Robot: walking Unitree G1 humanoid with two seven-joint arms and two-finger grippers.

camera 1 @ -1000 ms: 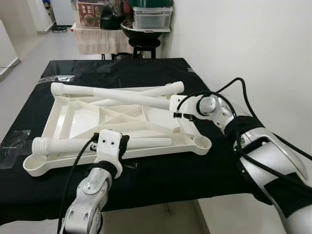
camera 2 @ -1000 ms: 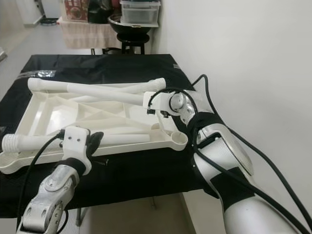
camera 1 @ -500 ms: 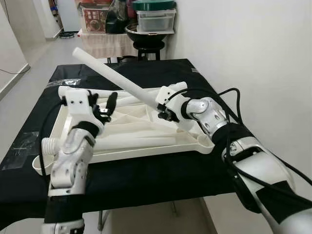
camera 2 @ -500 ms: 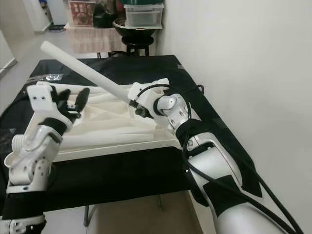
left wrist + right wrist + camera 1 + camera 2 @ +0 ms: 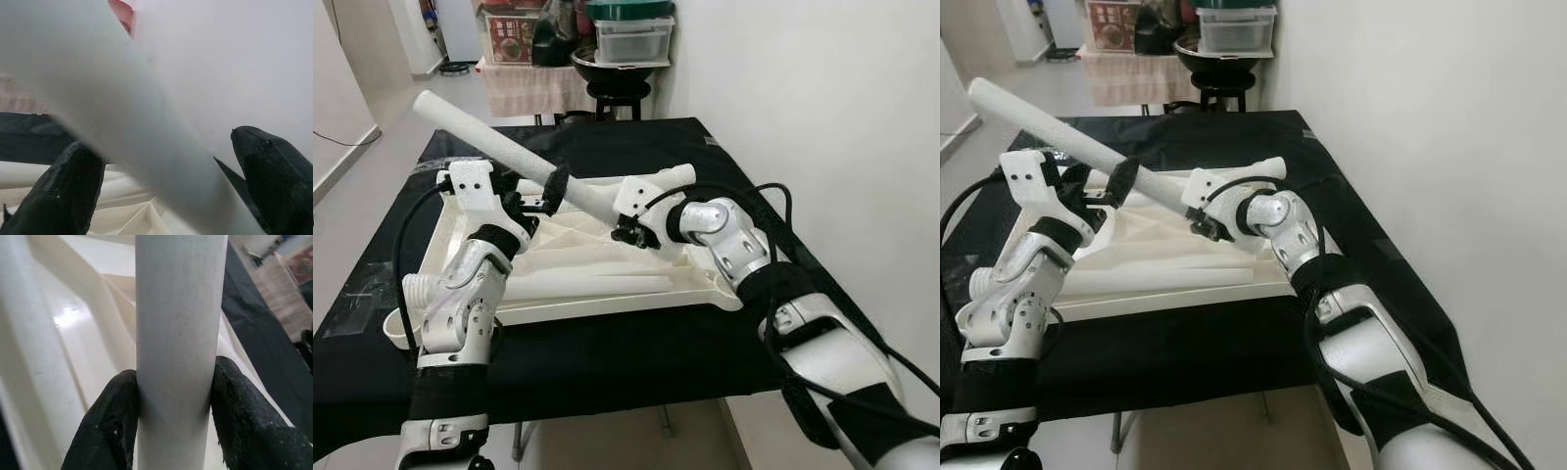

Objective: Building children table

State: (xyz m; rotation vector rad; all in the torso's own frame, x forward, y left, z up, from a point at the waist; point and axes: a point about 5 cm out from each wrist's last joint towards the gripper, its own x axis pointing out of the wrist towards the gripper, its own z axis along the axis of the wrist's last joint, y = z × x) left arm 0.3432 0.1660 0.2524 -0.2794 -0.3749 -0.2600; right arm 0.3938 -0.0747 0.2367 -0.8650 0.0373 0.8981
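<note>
The white table leg (image 5: pixel 499 147) slants up above the upturned tabletop (image 5: pixel 597 269) on the black desk (image 5: pixel 636 338). My right pincer (image 5: pixel 628 223) clamps its lower end; my left pincer (image 5: pixel 540 196) brackets its middle, grip uncertain. It seems stiff, light, smooth, so I place my pincers near the lower end and at the middle.

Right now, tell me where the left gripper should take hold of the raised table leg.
Grip the table leg mid-shaft, above the right gripper clamped near its lower end. Come from the robot's left, fingers across the round tube: it slants up and away, so a second hold higher up should steady the free end.
</note>
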